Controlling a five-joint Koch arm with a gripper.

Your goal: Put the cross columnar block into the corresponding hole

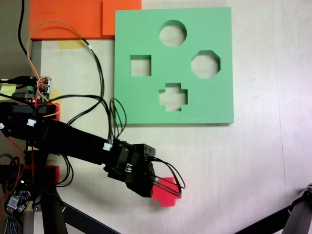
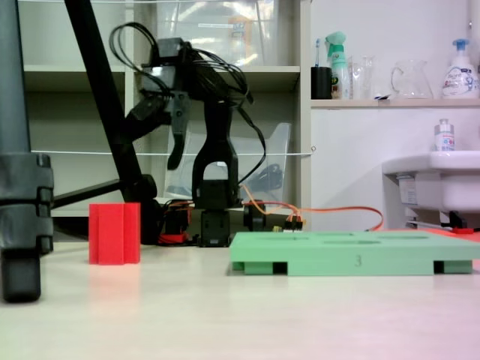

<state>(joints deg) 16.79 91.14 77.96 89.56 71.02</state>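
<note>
Fingers (image 2: 174, 154) hang above the cross columnar block (image 2: 115, 233), spread (a tripod leg (image 2: 112, 120) crosses behind), green board (image 2: 352, 259) well apart

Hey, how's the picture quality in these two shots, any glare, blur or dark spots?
In the top-down fixed view, even light, soft focus; the claw casts little shadow on the red block. In the low side fixed view, the sink side is washed out, the near table blurred, the tripod leg dark.

Pale tabletop (image 2: 247, 315); shelving (image 2: 225, 75) behind; white sink (image 2: 439, 180) at right, bottles (image 2: 459, 71) above, possibly soap.
</note>
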